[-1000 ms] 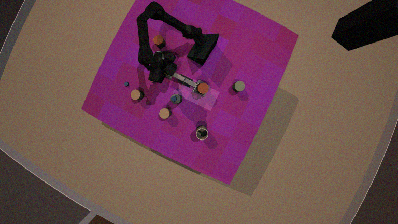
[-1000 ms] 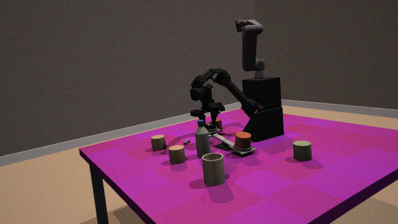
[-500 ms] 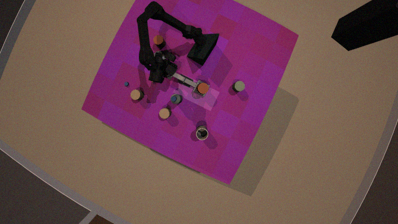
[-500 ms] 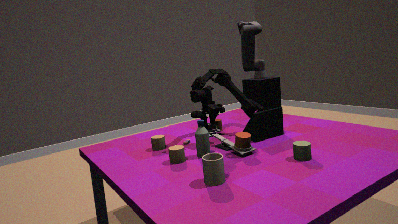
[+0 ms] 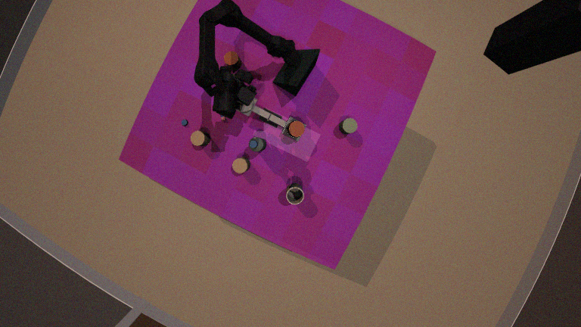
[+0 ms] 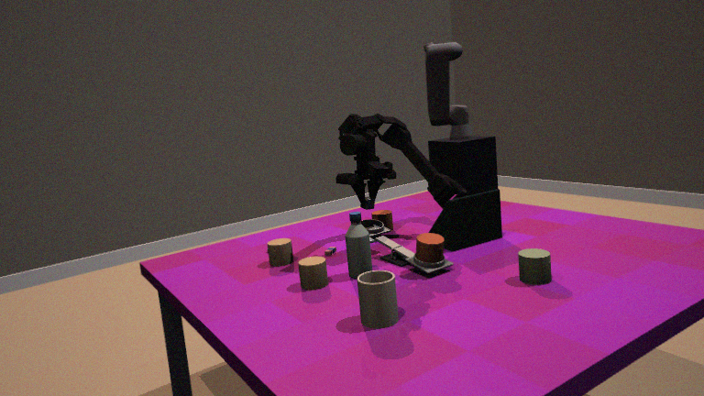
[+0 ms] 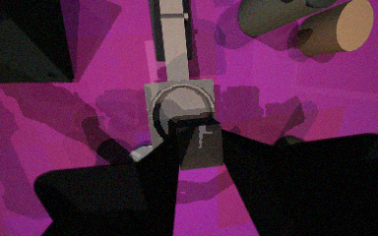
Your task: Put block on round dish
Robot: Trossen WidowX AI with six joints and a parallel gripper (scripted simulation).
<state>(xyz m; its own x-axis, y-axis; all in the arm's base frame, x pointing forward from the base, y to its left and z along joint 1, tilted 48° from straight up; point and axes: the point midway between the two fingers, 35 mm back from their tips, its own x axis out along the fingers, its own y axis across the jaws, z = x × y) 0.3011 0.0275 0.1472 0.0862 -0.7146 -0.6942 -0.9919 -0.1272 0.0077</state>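
Note:
My gripper (image 6: 367, 205) (image 7: 197, 136) is shut on a dark grey block (image 7: 202, 153) and holds it above the balance's uncovered end pan (image 7: 183, 97) (image 5: 247, 108). The pan's ring is empty where it shows. One orange-red cup (image 5: 296, 128) (image 6: 429, 247) stands on the balance's other end. The second orange cup (image 5: 231, 57) (image 6: 382, 219) stands on the table, off the balance. The pale round dish (image 7: 141, 152) shows only as a sliver beside the pan, mostly hidden by a finger; the arm hides it in the top view.
A bottle (image 5: 256, 144) (image 6: 358, 251) stands beside the balance. Two tan cylinders (image 5: 198, 138) (image 5: 240, 165), a green cylinder (image 5: 349, 125) (image 6: 534, 266) and an open grey cup (image 5: 295, 195) (image 6: 378, 301) stand farther out. A small blue object (image 5: 184, 123) lies near one tan cylinder.

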